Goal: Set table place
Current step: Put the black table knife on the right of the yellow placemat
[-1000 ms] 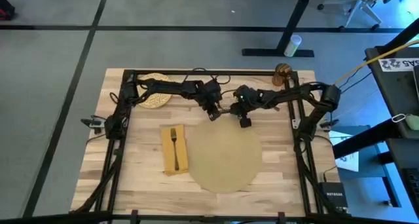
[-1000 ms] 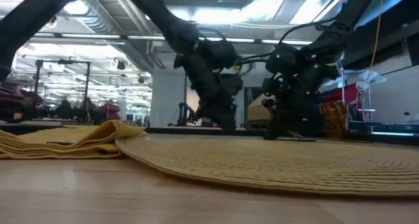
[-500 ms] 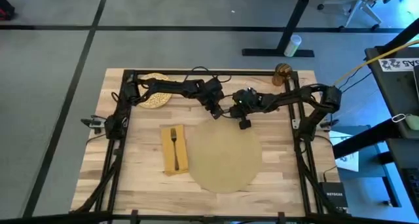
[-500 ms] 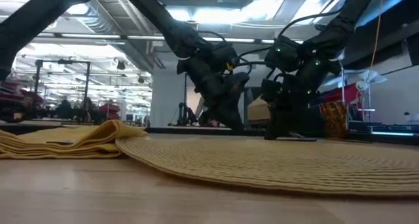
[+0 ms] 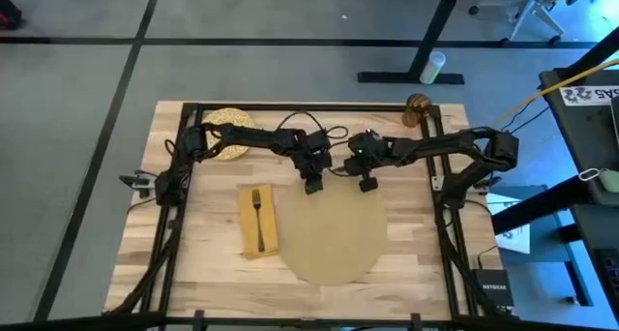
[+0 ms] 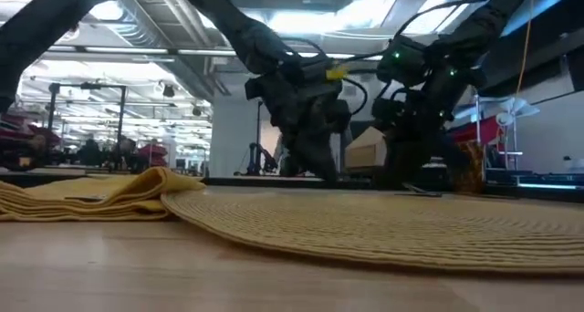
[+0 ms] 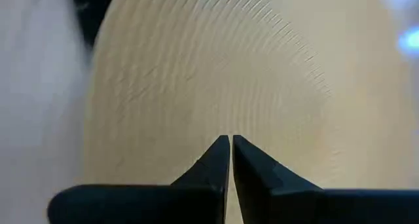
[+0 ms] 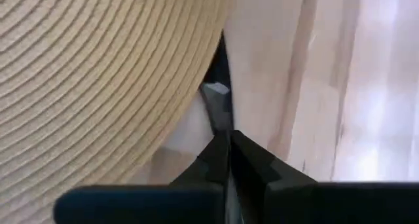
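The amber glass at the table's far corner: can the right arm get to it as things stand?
Probably yes. The glass stands clear on the right arm's side, but the right gripper is shut on a dark utensil first.

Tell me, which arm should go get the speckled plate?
Left. The plate lies at the table's far left corner, right by the left arm. The left gripper has its fingers shut on nothing. The right gripper is farther from the plate.

One placemat [image 5: 331,232], one napkin [image 5: 257,221], one fork [image 5: 258,213], one plate [image 5: 229,137], one glass [image 5: 417,107]
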Action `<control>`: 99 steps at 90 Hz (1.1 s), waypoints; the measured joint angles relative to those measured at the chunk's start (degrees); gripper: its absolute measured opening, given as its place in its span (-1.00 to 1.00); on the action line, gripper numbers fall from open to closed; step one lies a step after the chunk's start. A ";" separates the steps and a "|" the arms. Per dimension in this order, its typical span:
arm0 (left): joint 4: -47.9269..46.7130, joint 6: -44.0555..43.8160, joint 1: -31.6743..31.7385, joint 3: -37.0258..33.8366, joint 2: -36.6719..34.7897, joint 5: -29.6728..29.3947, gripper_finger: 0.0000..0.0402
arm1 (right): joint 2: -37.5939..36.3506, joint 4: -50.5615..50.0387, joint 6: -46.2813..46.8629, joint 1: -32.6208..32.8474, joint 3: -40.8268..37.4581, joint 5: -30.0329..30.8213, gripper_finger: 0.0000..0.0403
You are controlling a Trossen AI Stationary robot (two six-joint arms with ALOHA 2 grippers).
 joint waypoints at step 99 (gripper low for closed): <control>-7.69 3.60 -6.05 -0.15 -7.37 -14.51 -0.99 | 3.64 -2.55 4.47 -6.51 5.86 -8.34 -0.96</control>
